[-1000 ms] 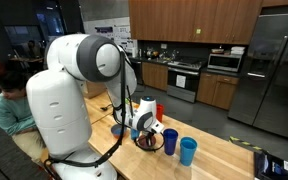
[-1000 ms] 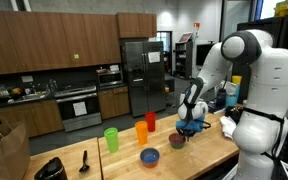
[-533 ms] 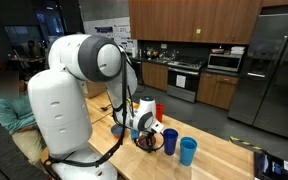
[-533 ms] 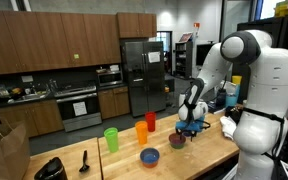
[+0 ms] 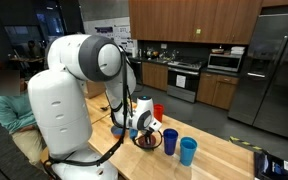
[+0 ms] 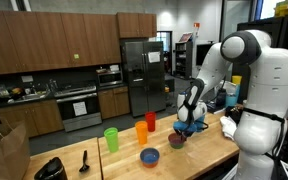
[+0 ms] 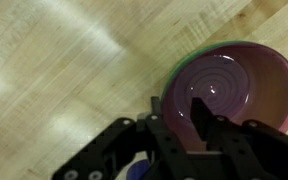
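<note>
**Pincer low over the purple bowl, fingers either side of its rim**

Ok, from where I'm standing: the big white robot arm [image 5: 79, 75] is bent down w/ its black pincer [image 5: 144, 128] right over the round purple bowl with a green rim [image 5: 144, 143]. The bowl sits upright on the light wooden surface [image 5: 224, 160], close to the robot's base. Same story in both exterior views: pincer [image 6: 191, 122] low, bowl [image 6: 177, 140] just under it.

Wrist view is the good one. The bowl [image 7: 239, 90] fills the right side and the pincer [image 7: 177, 118] comes in from the bottom edge. One black finger [image 7: 200, 115] hangs over the bowl's inside, the other sits outside the near rim, so the rim runs betw. them. The fingers are partway apart, neither wide nor shut. Whether the pads actually pinch the rim, can't tell from here.

Round about: a dark blue cup [image 5: 170, 141] just beside the bowl, then a light blue cup [image 5: 188, 150] next to that. Further along the surface are a small blue bowl [image 6: 150, 157], a red cup [image 6: 151, 122], an orange cup [image 6: 142, 132] & a green cup [image 6: 111, 138], all well apart from the pincer.
</note>
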{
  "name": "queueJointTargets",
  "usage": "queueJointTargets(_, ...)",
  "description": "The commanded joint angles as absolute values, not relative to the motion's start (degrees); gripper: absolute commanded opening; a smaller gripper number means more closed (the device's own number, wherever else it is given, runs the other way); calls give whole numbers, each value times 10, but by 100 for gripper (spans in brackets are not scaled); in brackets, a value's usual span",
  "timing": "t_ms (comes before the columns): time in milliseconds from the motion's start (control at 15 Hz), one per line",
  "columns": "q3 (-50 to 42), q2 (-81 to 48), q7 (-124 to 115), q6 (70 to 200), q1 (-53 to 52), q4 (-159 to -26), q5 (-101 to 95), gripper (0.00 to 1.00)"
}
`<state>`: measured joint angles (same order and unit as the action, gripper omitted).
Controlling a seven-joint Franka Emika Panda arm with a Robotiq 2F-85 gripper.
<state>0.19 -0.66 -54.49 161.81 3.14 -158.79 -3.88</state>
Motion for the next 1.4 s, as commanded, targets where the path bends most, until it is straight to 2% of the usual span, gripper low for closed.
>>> queueJointTargets(0, -8, 1, -569, 1630, 24, -1591, -58, 7)
queueJointTargets(67, -8, 4, -570, 1631, 24, -1592, -59, 0)
queueJointTargets(333, -7, 9, -575, 1635, 24, -1594, -61, 1)
queueJointTargets(400, -6, 9, -575, 1635, 23, -1594, -60, 9)
queueJointTargets(467, -6, 8, -577, 1636, 23, -1594, -61, 30)
queueJointTargets(533, -6, 8, -579, 1637, 22, -1594, -64, 5)
queueJointTargets(733, -7, 9, -582, 1635, 21, -1594, -71, 0)
queueJointTargets(1333, 3, 33, -594, 1642, 16, -1597, -94, 1)
